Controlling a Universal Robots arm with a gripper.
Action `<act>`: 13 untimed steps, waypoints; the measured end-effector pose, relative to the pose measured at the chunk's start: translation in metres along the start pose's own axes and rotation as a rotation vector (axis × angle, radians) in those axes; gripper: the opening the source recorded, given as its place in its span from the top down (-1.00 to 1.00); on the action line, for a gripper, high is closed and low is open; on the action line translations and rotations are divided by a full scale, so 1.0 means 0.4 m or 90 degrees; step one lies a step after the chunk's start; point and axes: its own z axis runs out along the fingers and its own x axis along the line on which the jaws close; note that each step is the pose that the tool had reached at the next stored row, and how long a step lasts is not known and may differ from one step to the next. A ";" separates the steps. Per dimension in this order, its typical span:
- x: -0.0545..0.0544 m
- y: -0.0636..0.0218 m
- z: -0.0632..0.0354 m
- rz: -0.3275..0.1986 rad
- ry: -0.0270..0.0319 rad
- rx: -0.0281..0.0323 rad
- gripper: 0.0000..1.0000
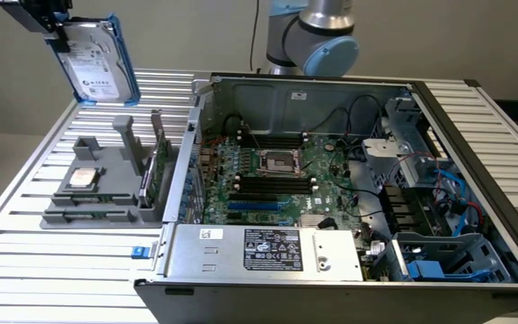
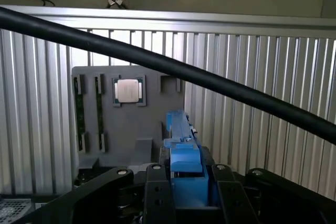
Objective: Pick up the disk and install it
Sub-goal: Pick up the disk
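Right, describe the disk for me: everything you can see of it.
The disk is a flat, rectangular, silver-grey metal drive. It has a white label with dark print and sits in a bright blue plastic frame that runs around its edges. It hangs in the air, nearly upright and slightly tilted, with the label facing the exterior view. The gripper clamps its upper end. It is above the grey holder on the exterior view's left, outside the open computer case, and nothing else touches it.

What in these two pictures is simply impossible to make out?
Exterior view: the end effector gripping the disk is cut off by the top edge.
Exterior view: the print on its label is too small to read.
Wrist view: a black cable hides part of the grey holder.
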 end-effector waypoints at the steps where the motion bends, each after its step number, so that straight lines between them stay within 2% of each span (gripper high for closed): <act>1: 0.000 -0.009 -0.008 0.000 -0.0008 -0.0003 0.35; 6: -0.002 -0.065 -0.049 0.000 -0.0062 -0.0021 0.35; 13: -0.003 -0.146 -0.099 0.001 -0.0163 -0.0070 0.35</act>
